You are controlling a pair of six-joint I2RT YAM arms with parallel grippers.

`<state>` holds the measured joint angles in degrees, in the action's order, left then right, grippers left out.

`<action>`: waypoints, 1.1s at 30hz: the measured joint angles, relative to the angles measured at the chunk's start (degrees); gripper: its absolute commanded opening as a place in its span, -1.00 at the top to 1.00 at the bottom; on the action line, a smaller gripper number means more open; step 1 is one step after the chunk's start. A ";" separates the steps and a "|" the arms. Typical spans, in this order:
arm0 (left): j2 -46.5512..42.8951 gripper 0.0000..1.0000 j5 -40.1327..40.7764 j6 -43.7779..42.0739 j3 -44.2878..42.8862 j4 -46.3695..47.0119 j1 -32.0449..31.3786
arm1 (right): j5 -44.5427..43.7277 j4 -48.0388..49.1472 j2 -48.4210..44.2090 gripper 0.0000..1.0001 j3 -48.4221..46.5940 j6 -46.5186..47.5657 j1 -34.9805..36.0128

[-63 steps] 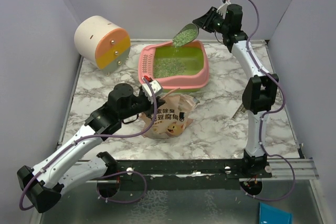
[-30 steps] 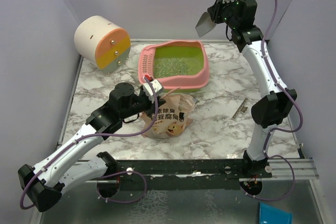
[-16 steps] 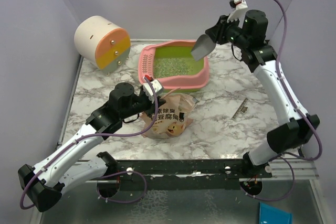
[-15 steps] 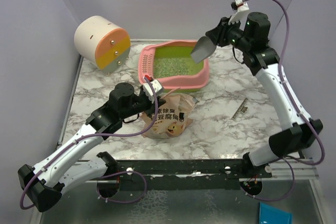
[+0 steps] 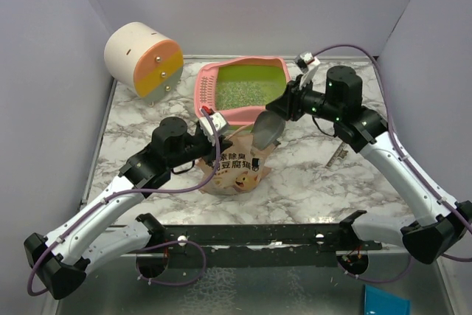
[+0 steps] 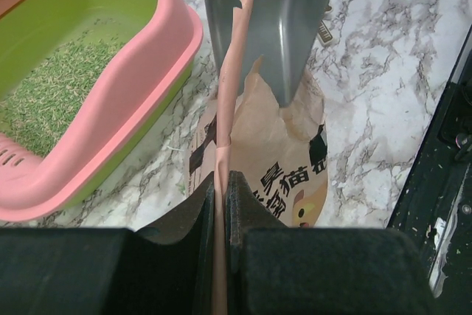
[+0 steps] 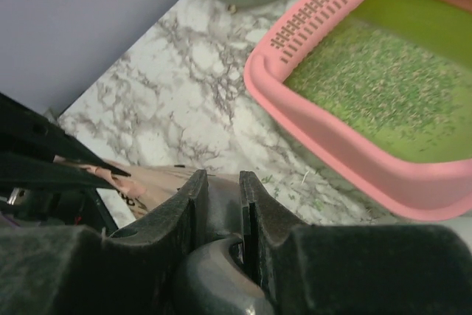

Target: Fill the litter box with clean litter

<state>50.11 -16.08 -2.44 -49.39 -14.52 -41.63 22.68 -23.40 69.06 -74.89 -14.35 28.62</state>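
The pink litter box (image 5: pixel 243 112) with a lime-green basin sits at the back of the table; it also shows in the left wrist view (image 6: pixel 133 101) and the right wrist view (image 7: pixel 346 153). Clean litter (image 5: pixel 240 92) lies in a thin layer on its floor (image 7: pixel 369 86). My left gripper (image 5: pixel 210 125) is shut on the top edge of the beige cat-print pouch (image 5: pixel 234 164) and holds it up (image 6: pixel 228 101). My right gripper (image 5: pixel 289 105) is shut on the handle of the grey scoop (image 5: pixel 267 127), whose empty blade points down into the pouch's mouth (image 6: pixel 273 27).
A cream-and-orange cylinder (image 5: pixel 142 58) lies at the back left. A small dark strip (image 5: pixel 338 154) lies on the marble right of the pouch. Purple walls close in the sides and back. A black rail (image 5: pixel 280 237) runs along the near edge.
My right arm tipped the litter from the scoop into the box, lifted, then swung toward the near edge; the empty scoop now sits at the pouch's mouth. The left arm has not moved.
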 measured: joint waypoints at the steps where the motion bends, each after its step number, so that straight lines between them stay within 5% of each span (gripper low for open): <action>1: -0.13 1.00 -0.04 0.15 0.00 -0.09 0.00 | -0.28 -0.15 -0.15 0.99 1.25 0.00 1.14; 16: -0.92 1.00 -1.14 2.93 0.13 -0.52 0.00 | -7.87 4.90 0.50 0.99 13.27 -0.44 11.04; 33: -0.92 1.00 -1.51 3.61 0.68 0.35 0.00 | -33.62 34.18 1.62 0.98 34.14 -6.10 22.95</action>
<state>49.19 -17.58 1.17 -48.71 -14.17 -41.63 -10.94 10.79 70.67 -40.75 -20.45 51.57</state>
